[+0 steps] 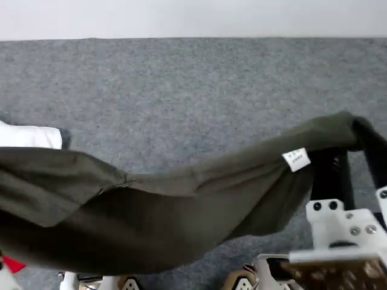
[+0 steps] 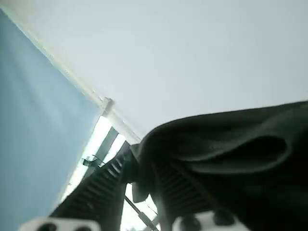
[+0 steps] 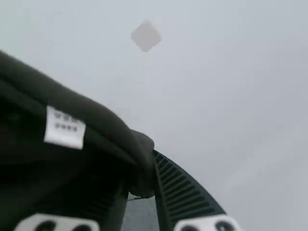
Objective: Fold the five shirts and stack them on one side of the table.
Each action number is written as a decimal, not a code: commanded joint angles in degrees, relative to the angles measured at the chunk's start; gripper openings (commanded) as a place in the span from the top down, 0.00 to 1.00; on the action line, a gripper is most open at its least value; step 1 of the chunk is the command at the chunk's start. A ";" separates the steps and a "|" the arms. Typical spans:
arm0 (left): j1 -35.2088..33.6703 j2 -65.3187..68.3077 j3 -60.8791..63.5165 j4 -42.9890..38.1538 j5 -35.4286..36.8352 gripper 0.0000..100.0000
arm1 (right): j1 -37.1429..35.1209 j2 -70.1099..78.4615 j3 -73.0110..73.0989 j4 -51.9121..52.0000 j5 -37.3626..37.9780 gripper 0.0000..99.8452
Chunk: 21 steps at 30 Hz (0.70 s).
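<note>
A dark olive shirt (image 1: 169, 205) hangs stretched above the grey table, spanning the high view from the left edge to the right. My right gripper (image 1: 363, 136) is shut on its right end; a white label (image 1: 296, 159) dangles close by. In the right wrist view the dark cloth (image 3: 72, 159) is pinched at the gripper (image 3: 142, 187), with the label (image 3: 64, 127) showing. In the left wrist view my left gripper (image 2: 139, 178) is shut on a bunched fold of the shirt (image 2: 231, 149), pointing up toward the ceiling. A folded white shirt (image 1: 30, 137) lies at the table's left edge.
The grey felt table (image 1: 193, 84) stretches bare behind the hanging shirt. The right arm's white bracket (image 1: 338, 223) and the arm bases (image 1: 254, 278) stand at the front edge. A red piece (image 1: 11, 264) shows at the lower left.
</note>
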 commanded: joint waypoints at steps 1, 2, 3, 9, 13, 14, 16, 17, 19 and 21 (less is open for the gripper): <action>-0.44 0.70 5.32 8.35 -3.43 1.00 | -0.04 1.71 5.89 2.24 0.62 0.99; -0.44 0.70 8.13 10.55 -4.48 1.00 | -0.04 1.89 8.70 2.24 0.62 0.99; -0.44 0.70 11.21 12.40 -5.63 1.00 | -0.13 2.07 11.52 2.15 0.53 0.99; -0.26 0.79 30.90 10.11 -7.74 1.00 | -0.31 2.24 31.91 -3.03 0.44 0.99; -0.35 0.79 45.76 -5.89 -7.65 1.00 | -0.13 1.98 44.92 -14.11 0.44 0.99; -0.35 0.79 49.36 -10.64 -7.65 1.00 | -0.13 1.98 47.74 -17.45 0.44 0.99; -0.35 0.79 56.66 -20.31 -7.65 1.00 | -0.13 2.33 52.48 -24.22 0.44 0.99; -0.35 0.79 60.26 -25.14 -7.74 1.00 | -0.13 2.33 54.59 -27.65 0.44 0.99; -0.35 0.79 66.77 -34.20 -7.74 1.00 | -0.13 2.42 58.81 -34.07 0.44 0.99; -0.35 0.88 72.48 -42.90 -7.82 1.00 | -0.13 2.42 62.86 -40.13 0.53 0.99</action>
